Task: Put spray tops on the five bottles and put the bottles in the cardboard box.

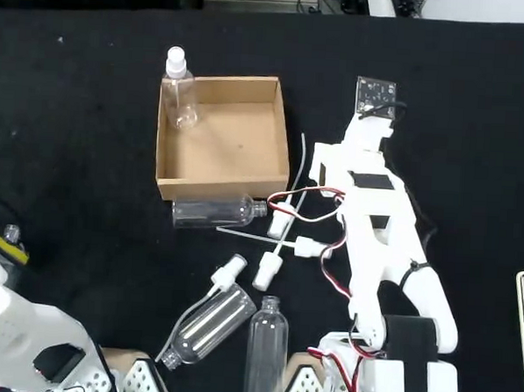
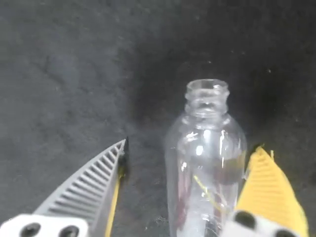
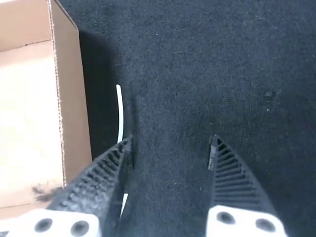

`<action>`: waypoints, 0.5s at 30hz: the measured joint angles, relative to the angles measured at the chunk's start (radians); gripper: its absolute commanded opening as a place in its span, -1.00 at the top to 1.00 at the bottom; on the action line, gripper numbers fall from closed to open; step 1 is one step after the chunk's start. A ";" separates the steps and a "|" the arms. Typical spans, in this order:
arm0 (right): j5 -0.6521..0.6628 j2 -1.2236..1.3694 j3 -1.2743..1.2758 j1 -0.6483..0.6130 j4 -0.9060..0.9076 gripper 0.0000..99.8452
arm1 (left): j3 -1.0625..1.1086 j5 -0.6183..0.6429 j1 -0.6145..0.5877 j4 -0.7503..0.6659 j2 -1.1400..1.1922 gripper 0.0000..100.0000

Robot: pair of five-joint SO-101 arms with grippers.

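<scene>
The cardboard box (image 1: 221, 137) sits mid-table, and one bottle with a spray top (image 1: 178, 91) stands in its far left corner. An uncapped bottle (image 1: 213, 212) lies along the box's front wall. Two more uncapped bottles (image 1: 204, 326) (image 1: 266, 345) lie near the front edge. Several loose spray tops (image 1: 269, 268) are scattered between them. My left gripper (image 2: 191, 145) is open around another uncapped bottle (image 2: 206, 148), which rests against the yellow finger (image 2: 264, 187). My right gripper (image 3: 170, 143) is open and holds nothing, over the cloth beside the box's right wall (image 3: 69, 89).
A thin white dip tube (image 3: 119, 113) lies on the black cloth next to the box, close to the right gripper. The right arm (image 1: 382, 255) stretches from the front edge toward the box. Red and white cables (image 1: 301, 207) loop near the loose tops.
</scene>
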 measured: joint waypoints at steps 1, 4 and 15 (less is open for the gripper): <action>0.000 0.000 0.000 0.000 0.000 0.58 | 0.012 -0.011 0.000 -0.008 0.000 0.29; 0.000 0.000 0.000 0.000 0.000 0.58 | 0.052 -0.098 -0.008 -0.014 0.000 0.29; 0.000 0.000 0.000 0.000 0.000 0.58 | 0.077 -0.040 -0.028 -0.026 0.000 0.39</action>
